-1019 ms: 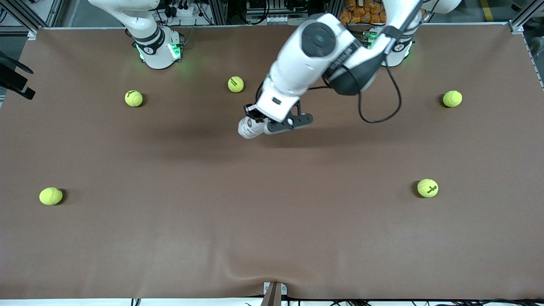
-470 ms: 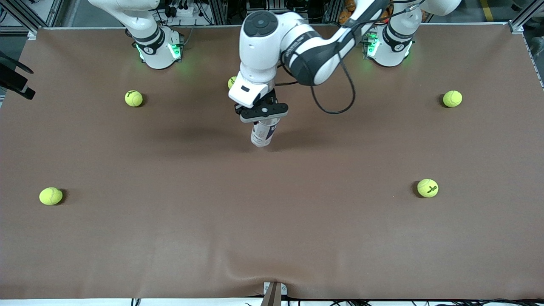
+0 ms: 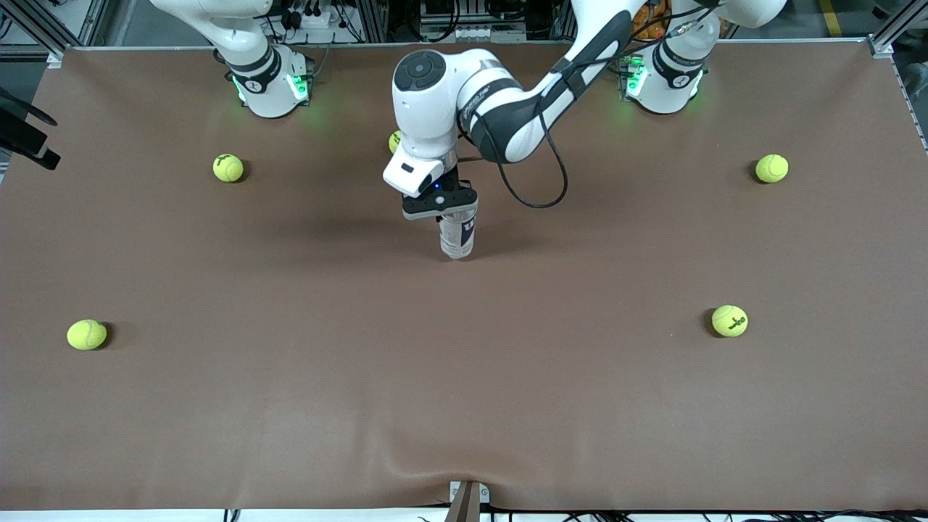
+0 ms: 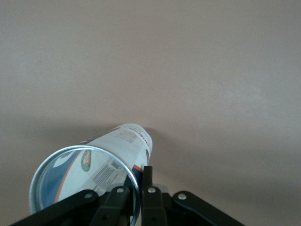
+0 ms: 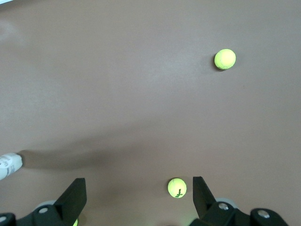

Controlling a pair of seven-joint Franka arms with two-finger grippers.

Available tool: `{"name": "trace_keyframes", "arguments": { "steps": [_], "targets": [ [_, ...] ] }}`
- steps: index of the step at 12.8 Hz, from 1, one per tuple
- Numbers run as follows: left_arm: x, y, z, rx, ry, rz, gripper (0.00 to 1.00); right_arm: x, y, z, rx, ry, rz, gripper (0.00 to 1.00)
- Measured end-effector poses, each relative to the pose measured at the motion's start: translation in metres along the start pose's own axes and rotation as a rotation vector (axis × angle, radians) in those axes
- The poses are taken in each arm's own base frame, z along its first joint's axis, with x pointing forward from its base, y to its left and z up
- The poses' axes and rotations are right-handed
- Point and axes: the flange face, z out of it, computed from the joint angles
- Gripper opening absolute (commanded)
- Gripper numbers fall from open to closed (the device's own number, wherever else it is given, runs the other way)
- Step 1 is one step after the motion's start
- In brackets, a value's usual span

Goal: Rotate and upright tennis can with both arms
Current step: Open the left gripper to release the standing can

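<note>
The tennis can [image 3: 457,235] stands nearly upright at the middle of the table, white and navy label showing, with its lower end at the cloth. My left gripper [image 3: 444,206] is shut on its top from above. In the left wrist view the fingers [image 4: 147,186] pinch the silver rim of the can [image 4: 101,160], one inside and one outside. My right gripper [image 5: 138,197] is open and empty, high over the table near the right arm's base, and partly shows at the left edge of the front view. The can's end also shows in the right wrist view [image 5: 9,165].
Several yellow-green tennis balls lie around the brown cloth: [image 3: 228,167], [image 3: 771,168], [image 3: 729,320], [image 3: 86,334], and one [image 3: 394,141] half hidden by the left arm. Two balls show under the right gripper [image 5: 177,188] [image 5: 225,59]. My right gripper's black fingers jut in at the right arm's end.
The left arm has swung the can from lying sideways in the gripper to nearly upright, and moved it a little nearer to the front camera. The balls have not moved.
</note>
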Motion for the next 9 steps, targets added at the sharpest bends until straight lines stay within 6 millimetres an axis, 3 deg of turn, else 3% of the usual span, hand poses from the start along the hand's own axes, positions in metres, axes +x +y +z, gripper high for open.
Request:
{"name": "trace_keyframes", "arguments": {
  "steps": [1,2,6,9],
  "targets": [
    [0.000,0.000,0.004,0.004,-0.003,0.000,0.35,0.000,0.000,0.000,0.000,0.000,0.000,1.00],
    [-0.001,0.000,0.006,0.006,-0.005,0.001,0.99,0.000,0.000,0.000,0.000,0.000,0.000,1.00],
    [0.000,0.001,0.004,0.003,-0.004,0.001,1.00,0.000,0.000,0.000,0.000,0.000,0.000,1.00],
    [0.003,0.002,-0.010,-0.009,0.006,-0.003,1.00,0.000,0.000,0.000,0.000,0.000,0.000,1.00]
  ]
}}
